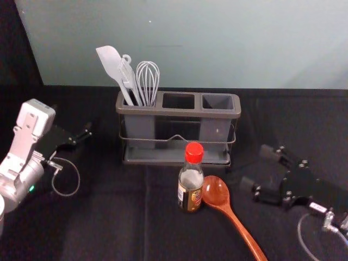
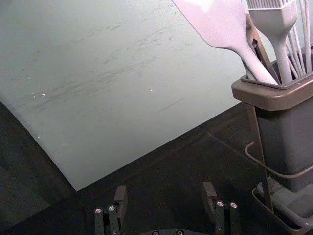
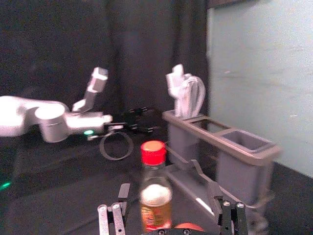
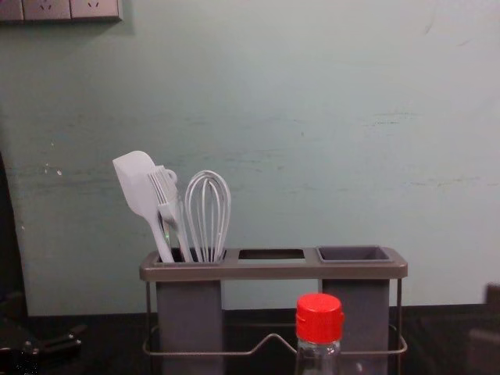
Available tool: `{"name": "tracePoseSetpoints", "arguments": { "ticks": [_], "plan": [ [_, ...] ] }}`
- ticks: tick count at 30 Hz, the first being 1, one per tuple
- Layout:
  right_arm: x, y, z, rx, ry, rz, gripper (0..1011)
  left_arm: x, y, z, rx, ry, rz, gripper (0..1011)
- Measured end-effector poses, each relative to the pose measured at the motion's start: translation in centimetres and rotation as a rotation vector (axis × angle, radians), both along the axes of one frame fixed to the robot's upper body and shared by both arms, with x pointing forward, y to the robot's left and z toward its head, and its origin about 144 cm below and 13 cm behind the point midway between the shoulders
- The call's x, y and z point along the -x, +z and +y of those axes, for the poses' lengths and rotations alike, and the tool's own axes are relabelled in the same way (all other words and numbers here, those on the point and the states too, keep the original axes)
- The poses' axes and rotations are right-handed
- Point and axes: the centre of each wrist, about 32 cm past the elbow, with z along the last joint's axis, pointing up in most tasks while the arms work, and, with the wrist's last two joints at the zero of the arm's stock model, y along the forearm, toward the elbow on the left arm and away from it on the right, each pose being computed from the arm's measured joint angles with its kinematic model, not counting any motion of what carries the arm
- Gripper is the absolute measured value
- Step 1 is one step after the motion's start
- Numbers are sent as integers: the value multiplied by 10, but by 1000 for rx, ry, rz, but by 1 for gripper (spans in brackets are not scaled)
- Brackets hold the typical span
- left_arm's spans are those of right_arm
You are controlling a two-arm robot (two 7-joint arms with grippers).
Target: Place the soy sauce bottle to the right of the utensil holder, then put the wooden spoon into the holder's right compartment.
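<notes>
Wooden spoon (image 1: 216, 193) is lying nearest, its bowl just beside the soy sauce bottle (image 1: 190, 197), which is standing upright before the utensil holder (image 1: 178, 112). The right gripper (image 1: 256, 168) is hovering rightward, spread and empty; bottle placement is apparently starting, calling for closing around it and carrying it right of the holder, while the left gripper (image 1: 80, 136) is idling beyond, fingers apart, at the holder's left.

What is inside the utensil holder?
The left compartment holds a spatula, a brush, a whisk and something partly hidden behind the brush; its walls cover their lower ends. No utensil rises from the right compartment, whose bottom is unclear.
</notes>
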Motion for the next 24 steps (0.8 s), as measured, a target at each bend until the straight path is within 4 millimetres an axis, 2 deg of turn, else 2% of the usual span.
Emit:
{"name": "tracePoseSetpoints", "arguments": {
  "ticks": [10,24],
  "plan": [
    [-25,-3,25,40,103,39,1003,0,0,0,0,0,0,1005],
    [-56,4,61,88,138,-2,1002,0,0,0,0,0,0,1005]
  ]
}}
